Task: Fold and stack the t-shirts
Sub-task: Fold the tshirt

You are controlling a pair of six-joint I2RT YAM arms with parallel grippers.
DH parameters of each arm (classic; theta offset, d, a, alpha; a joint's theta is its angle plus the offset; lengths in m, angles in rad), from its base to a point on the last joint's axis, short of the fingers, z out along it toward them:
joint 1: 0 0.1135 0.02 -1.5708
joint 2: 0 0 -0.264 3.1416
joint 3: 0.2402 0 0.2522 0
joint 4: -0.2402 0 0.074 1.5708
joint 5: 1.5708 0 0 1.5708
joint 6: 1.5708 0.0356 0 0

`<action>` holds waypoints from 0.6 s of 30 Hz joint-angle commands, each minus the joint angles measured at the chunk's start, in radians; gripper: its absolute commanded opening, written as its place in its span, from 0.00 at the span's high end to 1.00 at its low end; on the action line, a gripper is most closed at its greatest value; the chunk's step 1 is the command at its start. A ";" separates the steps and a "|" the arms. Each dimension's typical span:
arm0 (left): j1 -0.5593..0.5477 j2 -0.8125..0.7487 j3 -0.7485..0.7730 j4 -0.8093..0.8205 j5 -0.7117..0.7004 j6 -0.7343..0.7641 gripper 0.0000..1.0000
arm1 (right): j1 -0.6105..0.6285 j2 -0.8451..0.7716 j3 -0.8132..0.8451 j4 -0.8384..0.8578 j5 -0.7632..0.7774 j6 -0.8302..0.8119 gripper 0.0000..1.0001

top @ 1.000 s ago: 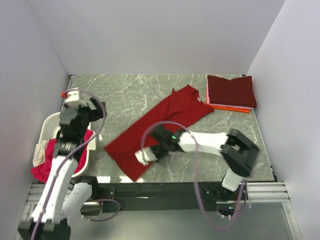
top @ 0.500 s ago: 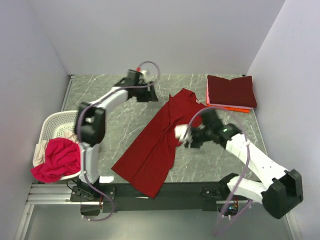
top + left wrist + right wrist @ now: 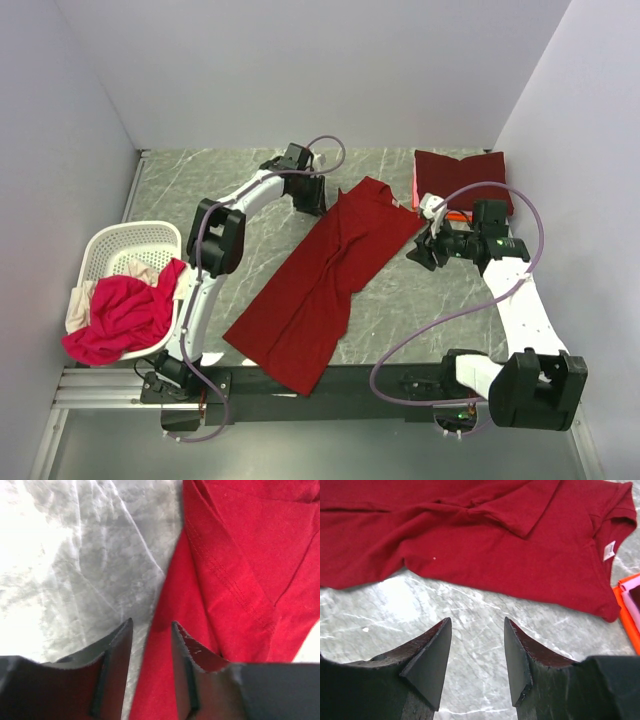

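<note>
Grey marble-patterned table (image 3: 200,180), walled on three sides by plain pale panels.

Large dark red t-shirt (image 3: 320,285) lies spread flat in a long diagonal. Its neck end is toward the far right and its hem is at the near edge of the table. Cloth is creased down the middle, with one sleeve folded over onto the body. A small white label (image 3: 609,550) shows at the collar in the right wrist view.

Far right corner holds a folded maroon t-shirt (image 3: 465,180) on top of a folded orange t-shirt (image 3: 470,216), whose edge shows below it. The stack sits just beside the red shirt's collar end, not touching it as far as the overhead view shows.

Left side has a white plastic lattice basket (image 3: 135,245). A magenta-pink t-shirt (image 3: 120,315) is heaped over its near rim, with a bit of cream cloth (image 3: 78,305) at the outer side.

Left gripper (image 3: 151,624) reaches far across the table to the red shirt's far left edge. Its fingers are slightly apart with nothing held. One finger is over bare table and the other over cloth; cannot tell whether they touch.

Right gripper (image 3: 476,622) is over bare table just right of the red shirt, between it and the stack. Its fingers are about half open and empty. A purple cable (image 3: 520,215) loops above that arm.
</note>
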 commanded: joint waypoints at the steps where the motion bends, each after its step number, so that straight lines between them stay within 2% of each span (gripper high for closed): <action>1: -0.008 0.046 0.024 -0.068 0.067 0.043 0.62 | -0.014 -0.013 0.008 0.028 -0.051 0.048 0.47; 8: -0.010 0.064 0.018 -0.079 0.181 0.055 0.73 | -0.028 0.048 0.025 0.032 -0.040 0.072 0.47; 12: -0.006 0.067 0.016 -0.090 0.115 0.042 0.99 | -0.029 0.064 0.026 0.043 -0.031 0.088 0.47; 14: 0.025 0.044 -0.011 -0.074 0.003 0.011 1.00 | -0.031 0.076 0.028 0.054 -0.011 0.098 0.47; 18: 0.164 -0.125 -0.206 0.077 -0.042 -0.124 1.00 | -0.031 0.120 0.042 0.091 0.033 0.164 0.47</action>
